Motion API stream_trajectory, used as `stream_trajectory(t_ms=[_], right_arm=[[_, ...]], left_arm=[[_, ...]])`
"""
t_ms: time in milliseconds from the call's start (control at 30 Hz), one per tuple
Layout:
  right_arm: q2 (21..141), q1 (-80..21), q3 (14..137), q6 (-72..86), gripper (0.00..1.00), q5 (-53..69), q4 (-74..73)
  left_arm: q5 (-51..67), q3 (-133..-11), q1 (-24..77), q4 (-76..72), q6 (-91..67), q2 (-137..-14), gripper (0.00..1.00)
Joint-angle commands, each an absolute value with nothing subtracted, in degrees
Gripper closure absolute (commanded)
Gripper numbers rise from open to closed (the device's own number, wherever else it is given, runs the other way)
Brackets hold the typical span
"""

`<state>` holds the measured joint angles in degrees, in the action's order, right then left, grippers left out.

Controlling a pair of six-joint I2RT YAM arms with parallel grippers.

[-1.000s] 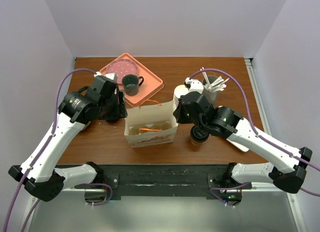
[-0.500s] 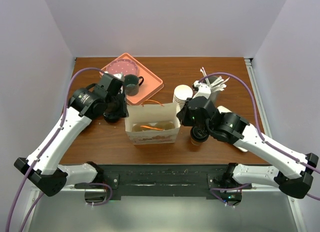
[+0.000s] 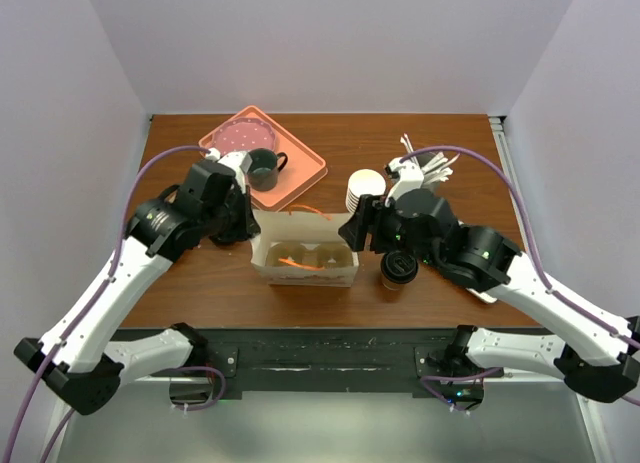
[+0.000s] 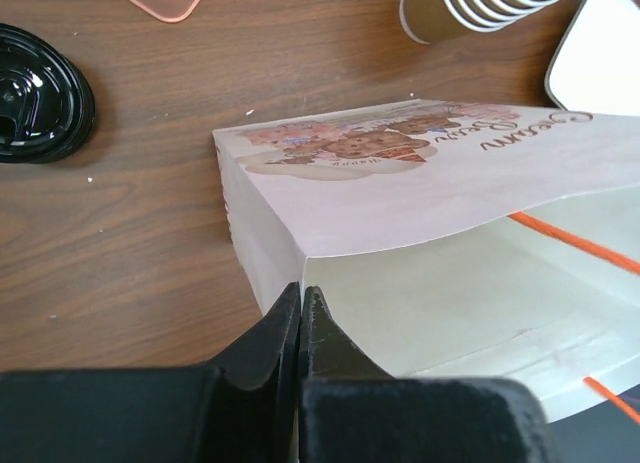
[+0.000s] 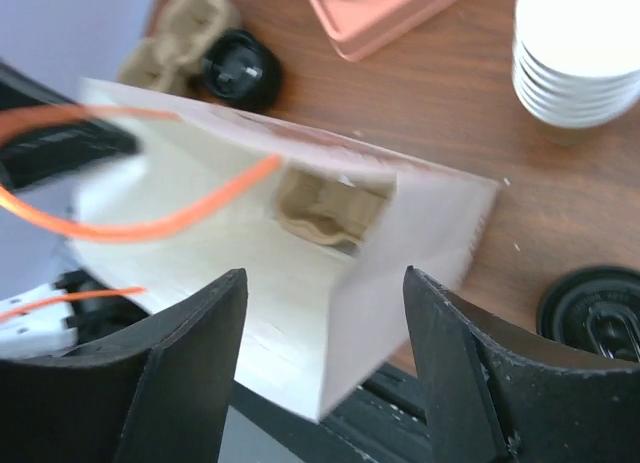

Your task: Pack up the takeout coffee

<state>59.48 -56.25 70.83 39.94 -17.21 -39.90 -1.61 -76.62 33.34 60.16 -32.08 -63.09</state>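
Opening step is in hand: the bag [image 3: 303,261] is clenched at its rim by the left tool [image 4: 300,301]; the right tool [image 5: 322,283] is released astride the opposite wall. The takeout coffee [image 3: 398,268], stood just beside the bag, is judged due for grasping next.

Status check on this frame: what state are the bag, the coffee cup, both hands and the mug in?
White paper bag with orange handles: upright, mouth open, cardboard cup carrier inside.
Kraft-brown paper cup with black lid: upright, lidded, on table beside bag.
Left hand: shut on bag's edge.
Right hand: open, straddling bag's other end.
Dark green mug: upright on pink tray.
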Motion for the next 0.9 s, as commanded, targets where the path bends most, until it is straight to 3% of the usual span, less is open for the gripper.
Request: stream_trajectory(t_ms=[0, 200, 400, 867], right_arm=[[55.4, -56.4, 75.4, 34.5, 0.3, -12.0, -38.2], [51.3, -56.5, 72.9, 34.1, 0.29, -9.8, -34.9], [50.4, -56.5, 70.9, 33.8, 0.29, -15.2, -37.0], [53.3, -56.4, 71.3, 48.5, 0.28, -32.6, -56.3]], left_arm=[[-0.8, -73.7, 33.0, 53.3, -32.4, -57.8, 1.0], [-1.6, -71.3, 33.0, 50.1, -30.4, -54.9, 1.0], [-0.3, -67.3, 33.1, 49.1, -30.8, -52.1, 1.0], [1.1, -61.3, 33.0, 45.4, -28.7, -46.1, 1.0]])
